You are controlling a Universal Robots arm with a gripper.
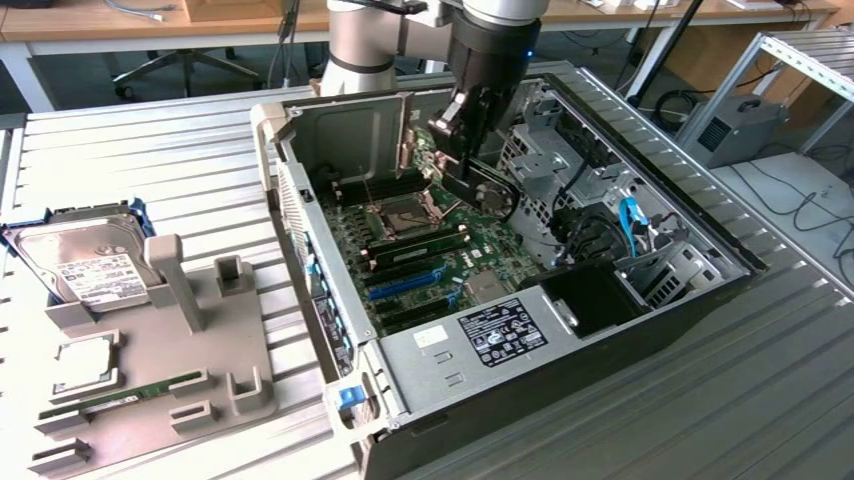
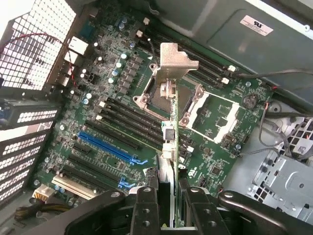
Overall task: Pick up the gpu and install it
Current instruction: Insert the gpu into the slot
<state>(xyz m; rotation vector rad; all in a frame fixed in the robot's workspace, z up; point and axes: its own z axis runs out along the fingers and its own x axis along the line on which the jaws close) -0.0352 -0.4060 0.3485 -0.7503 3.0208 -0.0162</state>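
On the exterior view's left, a grey holder tray (image 1: 160, 400) is lying on the slatted worktop (image 1: 147, 160), carrying a silver hard drive (image 1: 94, 265) with a white label, a small square chip (image 1: 87, 362) and a narrow green memory stick (image 1: 127, 393). Toward the middle, an open computer case (image 1: 534, 330) is lying on its side with the green motherboard (image 1: 427, 250) facing up. The arm (image 1: 487, 50) is reaching down into the case, and the pincer (image 1: 461, 150) is gripping the gpu (image 1: 483, 185), which is hanging edge-on above the board, not touching it.

In the wrist view, the black fingers (image 2: 146, 205) are standing partly closed, pressing on both faces of the thin card. The gpu (image 2: 168, 147) is extending away from the pincer (image 2: 168, 215), with its silver end bracket (image 2: 173, 61) at the far end, over the processor socket (image 2: 161, 93). The blue expansion slot (image 2: 105, 147) and the black slots (image 2: 122, 120) beside it are lying open to one side of the card.
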